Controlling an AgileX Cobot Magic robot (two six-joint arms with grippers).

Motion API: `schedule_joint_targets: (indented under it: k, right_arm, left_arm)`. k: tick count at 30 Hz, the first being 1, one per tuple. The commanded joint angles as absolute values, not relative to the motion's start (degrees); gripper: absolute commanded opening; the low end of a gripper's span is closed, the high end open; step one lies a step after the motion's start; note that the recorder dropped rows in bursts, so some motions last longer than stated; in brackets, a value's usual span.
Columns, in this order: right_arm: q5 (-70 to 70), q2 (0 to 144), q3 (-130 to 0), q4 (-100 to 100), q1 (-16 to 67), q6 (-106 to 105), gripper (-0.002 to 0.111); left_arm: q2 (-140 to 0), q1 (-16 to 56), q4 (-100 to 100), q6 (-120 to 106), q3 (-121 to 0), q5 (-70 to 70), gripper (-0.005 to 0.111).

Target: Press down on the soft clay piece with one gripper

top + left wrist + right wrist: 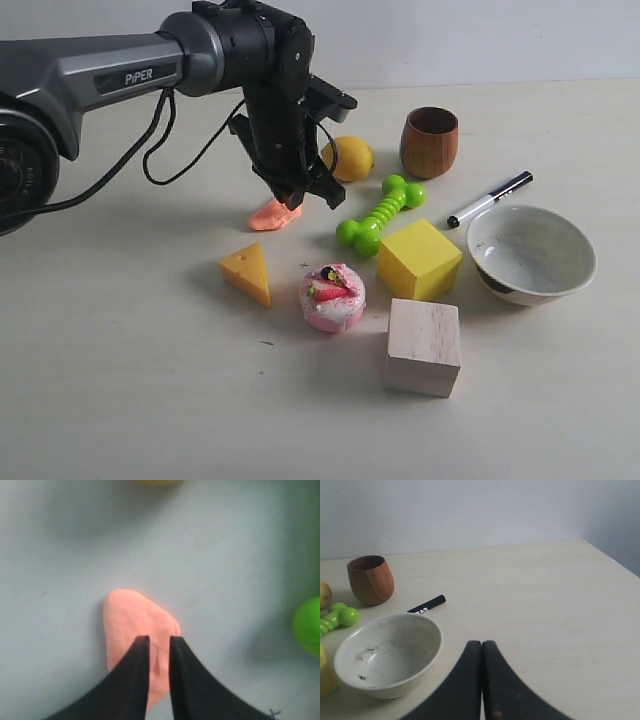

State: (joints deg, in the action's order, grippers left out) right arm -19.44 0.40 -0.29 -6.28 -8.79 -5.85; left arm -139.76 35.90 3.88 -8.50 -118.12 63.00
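The soft clay piece (268, 216) is a flat salmon-orange lump on the table, just behind the cheese wedge (248, 271). My left gripper (297, 203) points down at the clay's right end. In the left wrist view the clay (132, 622) lies right under this gripper (159, 641), whose black fingers are nearly together with only a narrow slit and nothing held. A small crease shows in the clay between the tips. Whether the tips touch it I cannot tell. My right gripper (481, 644) is shut and empty beside the white bowl (387, 655); it is out of the exterior view.
Close behind the clay sits a lemon (350, 158). A green bone toy (378, 214), wooden cup (429, 142), marker (490, 199), white bowl (530, 252), yellow cube (419, 259), wooden cube (423, 346) and pink cake toy (333, 297) crowd the right.
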Motion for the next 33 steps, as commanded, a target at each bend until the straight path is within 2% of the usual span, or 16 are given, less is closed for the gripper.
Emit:
schedule_joint_targets:
  k: [1, 4, 7, 13, 23, 33]
  right_arm:
    - [-19.20, 0.00, 0.00, -6.10, -9.01, -5.91, 0.000]
    - [-19.20, 0.00, 0.00, -6.10, -9.01, -5.91, 0.000]
    - [-19.20, 0.00, 0.00, -6.10, -9.01, -5.91, 0.000]
    - [-19.20, 0.00, 0.00, -6.10, -9.01, -5.91, 0.000]
    - [-19.20, 0.00, 0.00, -6.10, -9.01, -5.91, 0.000]
    - [-19.20, 0.00, 0.00, -6.10, -9.01, -5.91, 0.000]
  left_arm:
    - [-137.88, 36.00, 3.68, -8.61, -118.30, 63.07, 0.017]
    - [-136.66, 36.00, 3.59, -8.48, -118.30, 63.07, 0.014]
    - [-135.33, 36.00, 3.59, -6.57, -118.30, 62.79, 0.000]
    - [-132.01, 36.00, 2.56, -5.16, -115.23, 61.84, 0.000]
    - [-110.33, 35.90, 2.56, -3.96, -82.94, 36.36, 0.000]
    - [-83.22, 35.42, 0.00, 4.23, -58.72, 21.25, 0.000]
